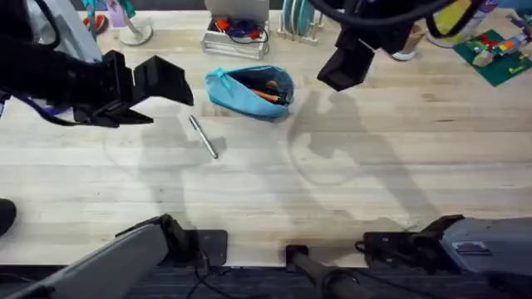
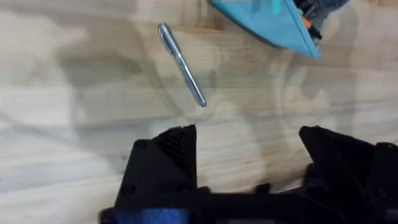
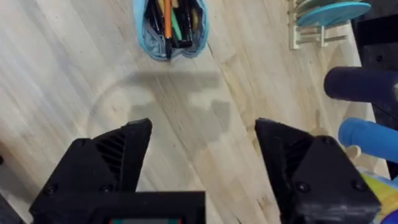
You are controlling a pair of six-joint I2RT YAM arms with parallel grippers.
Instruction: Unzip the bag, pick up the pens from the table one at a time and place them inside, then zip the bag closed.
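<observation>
Lying on table (image 1: 349, 191): silver pen (image 1: 203, 137); bag (image 1: 249, 89) unzipped (orange pen (image 1: 266, 95) inside); both fingers spread.

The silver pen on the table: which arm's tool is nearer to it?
Left. The left tool hovers open just beside the silver pen, with the pen close ahead in its wrist view. The right tool is open beyond the bag, farther away.
</observation>
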